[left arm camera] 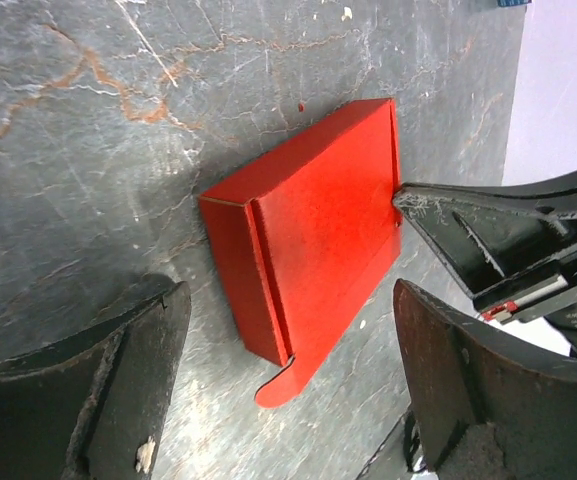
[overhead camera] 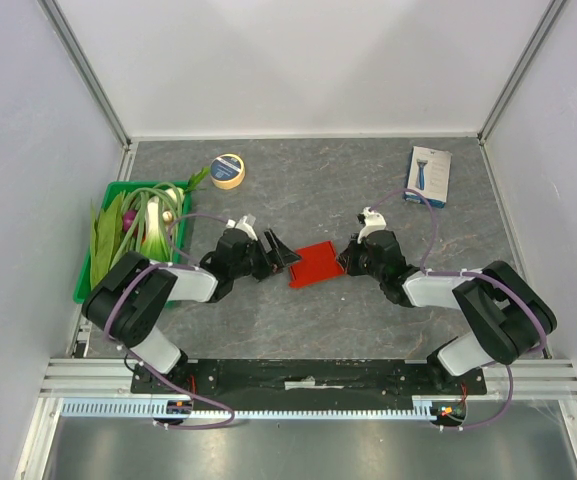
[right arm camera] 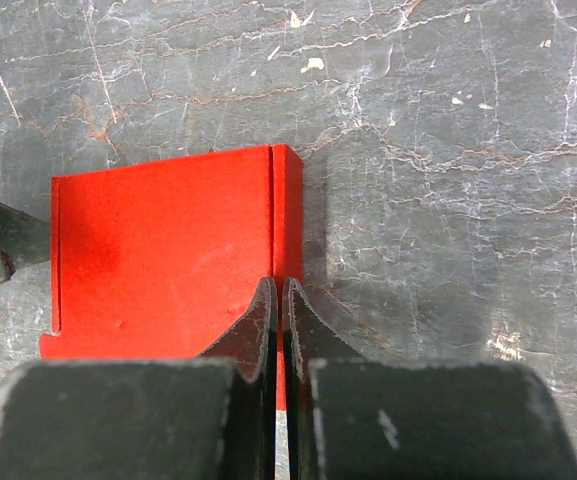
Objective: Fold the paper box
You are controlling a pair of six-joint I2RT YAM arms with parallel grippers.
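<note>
Currently your paper box lies on the grey stone-patterned table at the centre of the overhead frame, between the two arms. It is plain matte red. A narrow panel is creased along one side, and a rounded tab sticks out from it low in the left wrist frame. Your left gripper sits just left of the box with its fingers spread wide, apart from the cardboard. Your right gripper has its fingers pressed together, with the tips on the crease near the box's right edge. A sliver of red shows in the slit, but you cannot tell whether any cardboard is actually nipped. At the upper right of the overhead frame lies a white-and-blue retail box, its print too small to read. A roll of yellowish tape lies at upper left, and a green crate of leafy stalks stands at the left edge.
</note>
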